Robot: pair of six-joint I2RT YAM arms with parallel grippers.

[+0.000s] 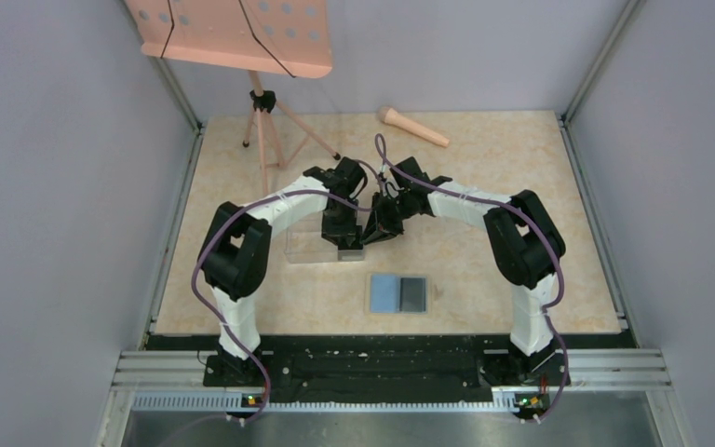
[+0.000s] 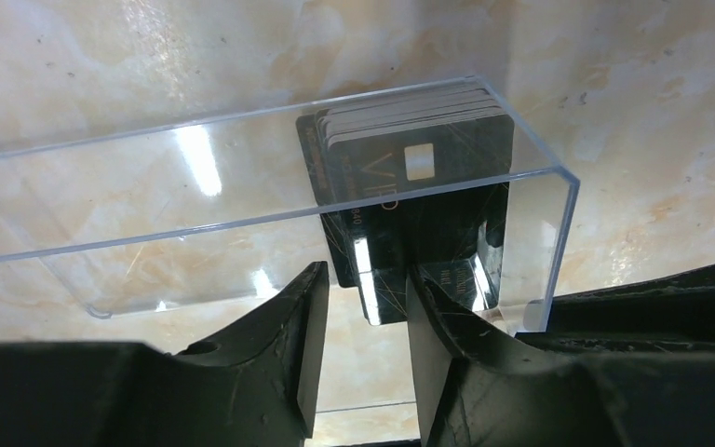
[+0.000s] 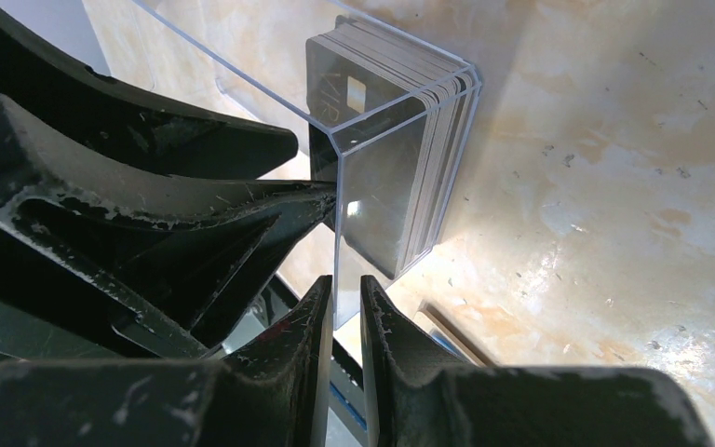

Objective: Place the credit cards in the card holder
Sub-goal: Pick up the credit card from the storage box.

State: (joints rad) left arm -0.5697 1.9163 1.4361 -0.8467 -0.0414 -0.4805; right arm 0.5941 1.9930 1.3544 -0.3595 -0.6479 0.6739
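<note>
A stack of black credit cards (image 2: 419,154) stands on edge at the right end of a long clear plastic box (image 2: 242,186). My left gripper (image 2: 365,289) is open right in front of the stack, the lower corner of the front card between its fingertips. My right gripper (image 3: 344,284) is shut on the thin end wall of the clear box (image 3: 386,140), beside the cards (image 3: 428,149). The card holder (image 1: 386,293) lies open near the front of the table, light blue inside, with a dark card (image 1: 413,293) on its right half. Both grippers (image 1: 363,228) meet at the box (image 1: 307,247).
A pink music stand (image 1: 242,37) on a tripod stands at the back left. A tan club-shaped object (image 1: 412,126) lies at the back of the table. Grey walls enclose the table on both sides.
</note>
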